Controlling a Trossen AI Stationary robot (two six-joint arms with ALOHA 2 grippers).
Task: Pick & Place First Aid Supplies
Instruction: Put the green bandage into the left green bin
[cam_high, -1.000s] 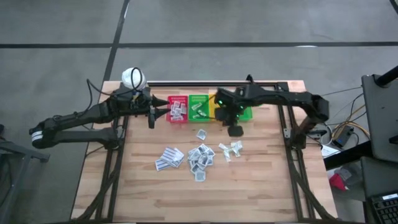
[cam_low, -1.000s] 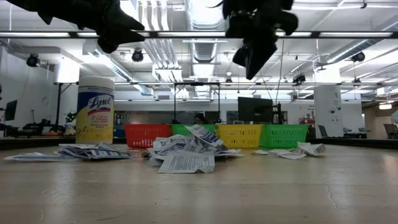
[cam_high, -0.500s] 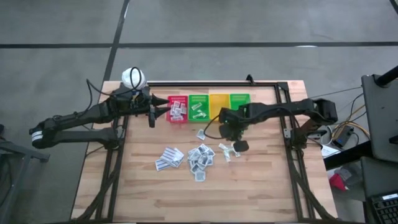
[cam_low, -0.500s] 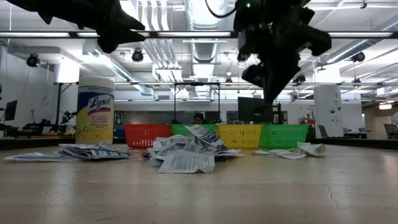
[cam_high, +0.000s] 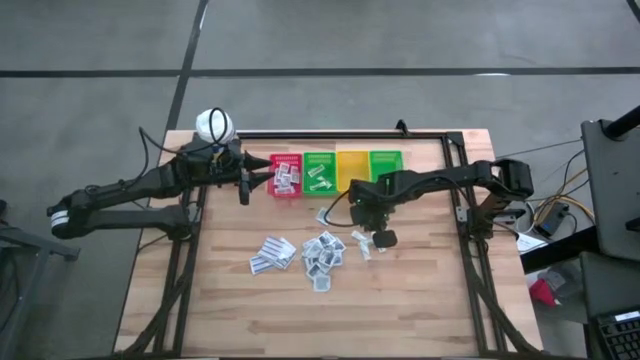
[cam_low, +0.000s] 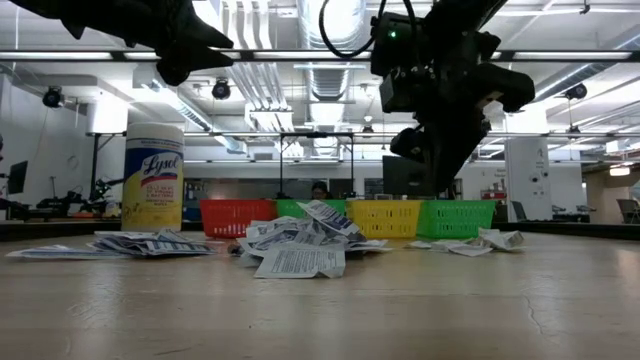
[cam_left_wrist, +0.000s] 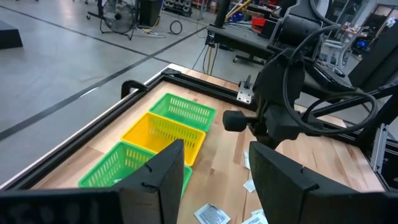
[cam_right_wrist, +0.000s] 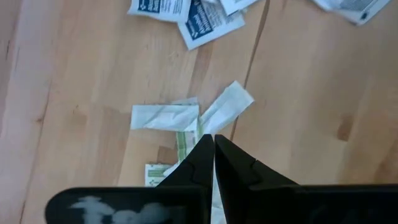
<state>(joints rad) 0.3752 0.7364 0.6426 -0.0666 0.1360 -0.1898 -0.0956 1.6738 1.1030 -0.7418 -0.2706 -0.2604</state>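
Observation:
The first aid supplies lie loose on the wooden table: a middle heap (cam_high: 323, 251), a flat stack (cam_high: 272, 253) to its left and a few wrapped packets (cam_high: 368, 241) to its right. My right gripper (cam_high: 383, 238) points steeply down, shut, over those right-hand packets. Its closed tips (cam_right_wrist: 213, 142) stand above white and green-printed packets (cam_right_wrist: 166, 116). In the low view it (cam_low: 438, 183) hangs clear above the table. My left gripper (cam_left_wrist: 214, 180) waits open, nothing between its fingers, beside the red bin (cam_high: 286, 176).
Four bins stand in a row at the far edge: red, green (cam_high: 320, 172), yellow (cam_high: 352, 164), green (cam_high: 386, 159); sachets lie in the red and first green one. A yellow bottle with a white cap (cam_high: 214, 125) stands far left. Bare wood lies near the front edge.
My right gripper has come down from over the bins toward the table's near edge and now hangs low over the packets right of the heap. It has stayed shut. The sachets have not moved.

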